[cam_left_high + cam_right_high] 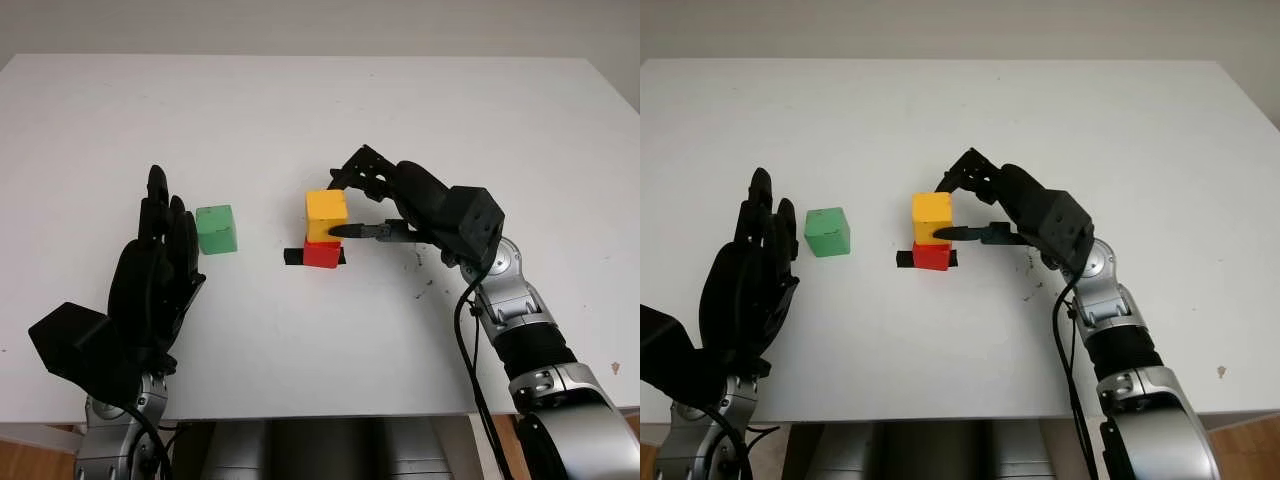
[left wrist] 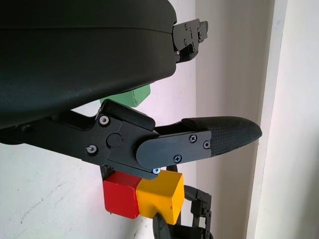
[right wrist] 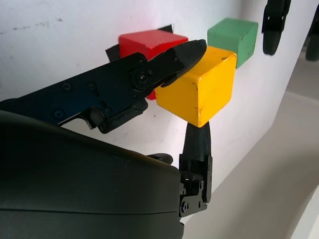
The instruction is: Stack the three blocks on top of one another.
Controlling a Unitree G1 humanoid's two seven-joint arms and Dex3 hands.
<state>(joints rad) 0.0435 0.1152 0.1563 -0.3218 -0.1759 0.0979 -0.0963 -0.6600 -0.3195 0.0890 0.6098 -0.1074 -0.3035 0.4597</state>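
A yellow block (image 1: pixel 326 212) sits on top of a red block (image 1: pixel 322 255) near the middle of the white table (image 1: pixel 300 110). My right hand (image 1: pixel 333 208) reaches in from the right and is shut on the yellow block (image 3: pixel 199 89), one finger (image 3: pixel 174 59) on its near face and another behind it. The red block (image 3: pixel 149 40) stands on a black tape mark (image 1: pixel 292 258). A green block (image 1: pixel 216 229) lies alone to the left. My left hand (image 1: pixel 160 250) is open, pointing forward just left of the green block and apart from it.
Bare table surface surrounds the blocks on all sides. The table's front edge runs close below both arms. Small dark specks mark the surface right of the stack, under the right wrist.
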